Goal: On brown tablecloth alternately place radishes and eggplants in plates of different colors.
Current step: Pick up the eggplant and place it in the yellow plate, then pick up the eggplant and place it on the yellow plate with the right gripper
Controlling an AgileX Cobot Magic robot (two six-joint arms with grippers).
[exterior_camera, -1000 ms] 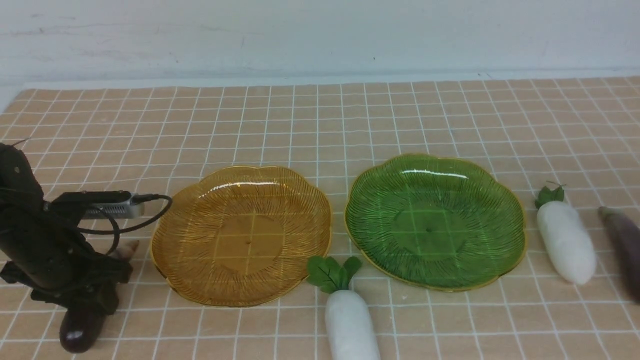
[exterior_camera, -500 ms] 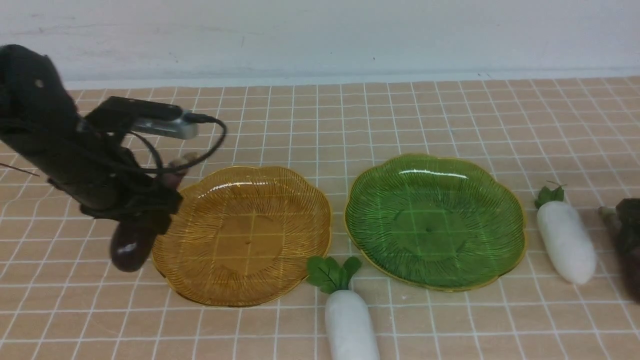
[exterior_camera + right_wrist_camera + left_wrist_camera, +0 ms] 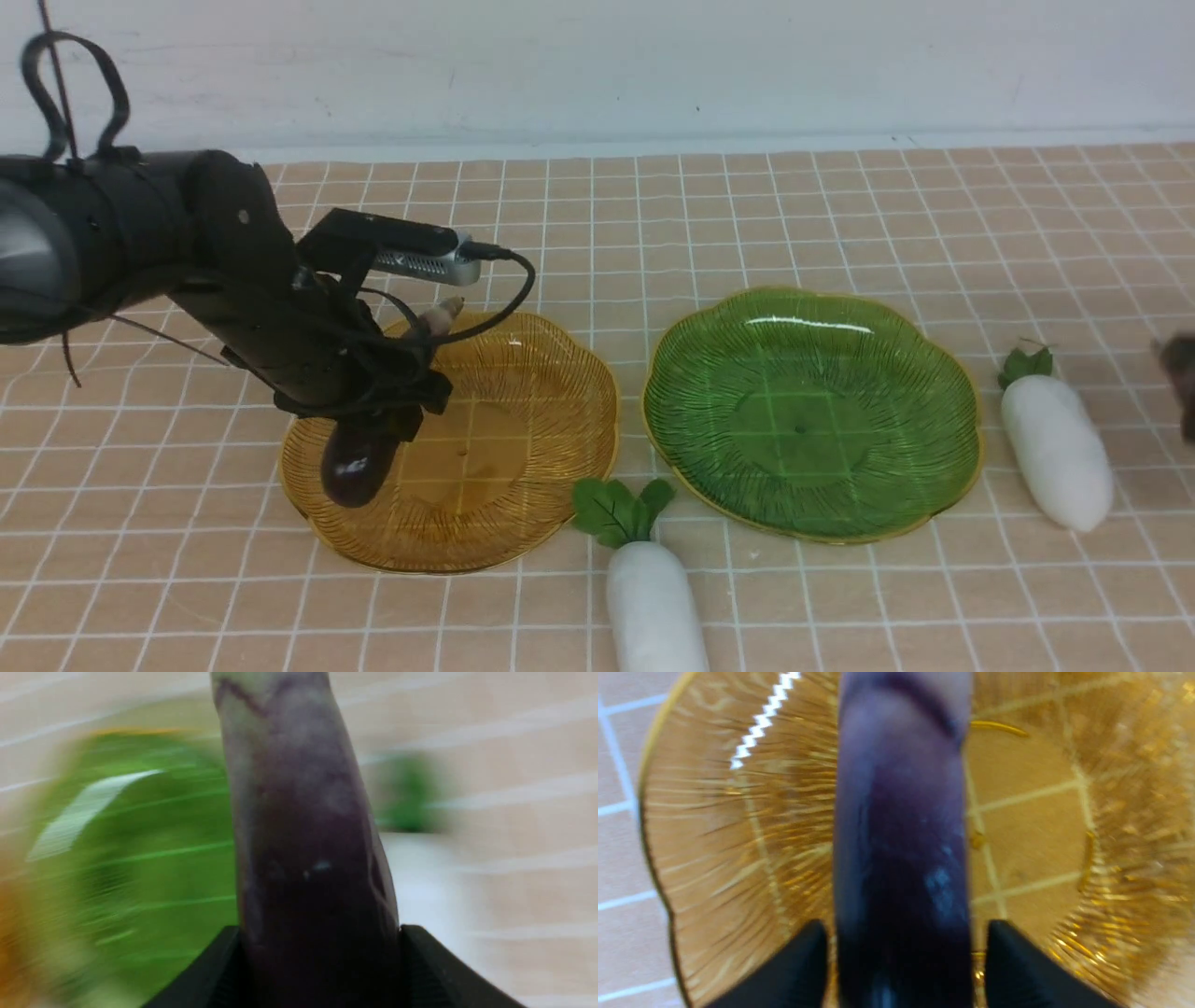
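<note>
My left gripper (image 3: pixel 373 425) is opening around a dark purple eggplant (image 3: pixel 358 464), letting it go tilted over the left part of the amber-yellow plate (image 3: pixel 560 392). In the left wrist view the eggplant (image 3: pixel 901 835) lies between the black fingers (image 3: pixel 794 975) above that plate (image 3: pixel 1064 812). My right gripper (image 3: pixel 1182 383) is a dark blur at the right edge. In the right wrist view it is shut on the second eggplant (image 3: pixel 303 849). The green plate (image 3: pixel 812 411) holds nothing. One radish (image 3: pixel 653 607) lies in front between the plates, the other radish (image 3: pixel 1057 453) right of the green plate.
The brown tablecloth (image 3: pixel 653 215) with its white grid covers the table up to a white wall at the back. The left arm's camera and cable (image 3: pixel 420 257) hang over the amber plate's far rim. The green plate (image 3: pixel 140 858) and a radish (image 3: pixel 420 882) show blurred in the right wrist view.
My left arm lifted the eggplant off the cloth at the front left and carried it right, over the amber plate. The right eggplant left the cloth, now in my right gripper.
</note>
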